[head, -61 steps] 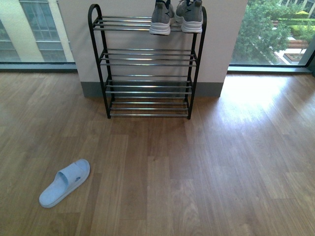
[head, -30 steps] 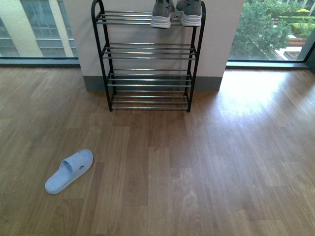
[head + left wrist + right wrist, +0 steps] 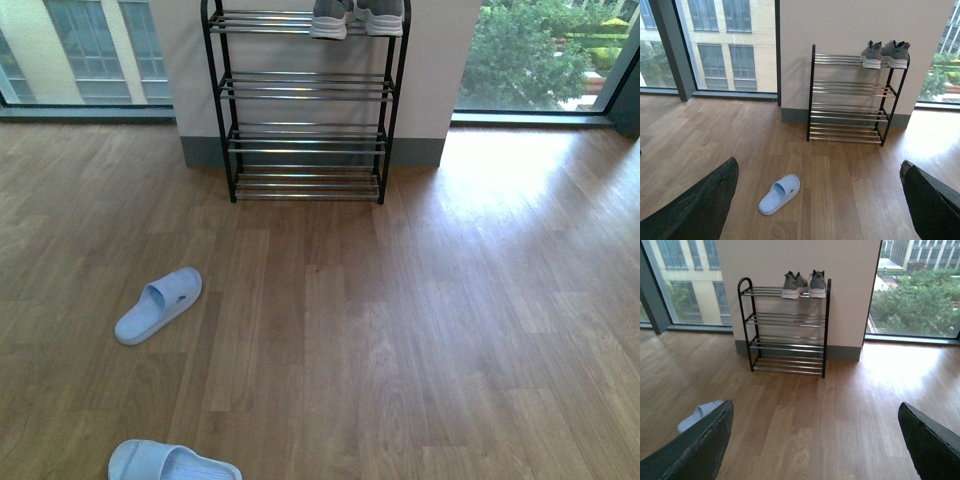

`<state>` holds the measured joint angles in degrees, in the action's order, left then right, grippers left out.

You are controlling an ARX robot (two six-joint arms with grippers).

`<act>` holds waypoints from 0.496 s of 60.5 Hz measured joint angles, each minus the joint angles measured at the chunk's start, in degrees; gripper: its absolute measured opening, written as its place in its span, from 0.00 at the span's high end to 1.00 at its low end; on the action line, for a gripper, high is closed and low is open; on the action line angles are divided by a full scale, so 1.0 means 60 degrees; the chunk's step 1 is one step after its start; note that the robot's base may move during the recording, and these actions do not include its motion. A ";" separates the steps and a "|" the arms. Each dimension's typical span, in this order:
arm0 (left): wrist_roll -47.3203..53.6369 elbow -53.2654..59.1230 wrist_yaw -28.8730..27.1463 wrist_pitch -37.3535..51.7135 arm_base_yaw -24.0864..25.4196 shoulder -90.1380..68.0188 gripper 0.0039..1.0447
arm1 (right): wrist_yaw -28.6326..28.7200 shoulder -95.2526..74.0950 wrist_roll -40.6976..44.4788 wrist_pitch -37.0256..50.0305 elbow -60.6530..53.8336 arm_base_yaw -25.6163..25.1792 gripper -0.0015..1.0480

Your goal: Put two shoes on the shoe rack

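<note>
In the front view the shoe rack (image 3: 305, 85) stands at the top centre of the frame, on the floor (image 3: 420, 330) and backed against the wall (image 3: 430, 80), with a window on either side of that wall. The two shoes (image 3: 330, 22) sit side by side on its top shelf, at the right end, cut by the upper edge. One slipper (image 3: 158, 305) lies on the floor at the left middle of the frame, well before the rack, and a second slipper (image 3: 170, 463) lies at the bottom left edge.

The two shoes (image 3: 895, 52) are grey with white soles. The rack (image 3: 305, 88) is black with shiny silver bars. Both slippers (image 3: 158, 305) — light blue. The floor (image 3: 450, 300) — brown, streaky wood.
</note>
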<state>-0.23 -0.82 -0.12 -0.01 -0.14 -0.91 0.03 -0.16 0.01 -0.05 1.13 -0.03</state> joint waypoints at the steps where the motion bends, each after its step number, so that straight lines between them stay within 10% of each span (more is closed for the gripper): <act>1: 0.0000 0.0000 0.0000 0.0000 0.0000 0.0000 0.09 | 0.0000 -0.0004 0.0004 0.0000 0.0000 0.0000 0.09; 30: 0.0000 0.0000 0.0033 0.0000 0.0000 0.0000 0.09 | -0.0033 -0.0004 0.0000 0.0000 0.0000 0.0000 0.09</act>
<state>-0.23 -0.82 0.08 -0.01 -0.14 -0.91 -0.16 -0.19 0.01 -0.05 1.13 -0.03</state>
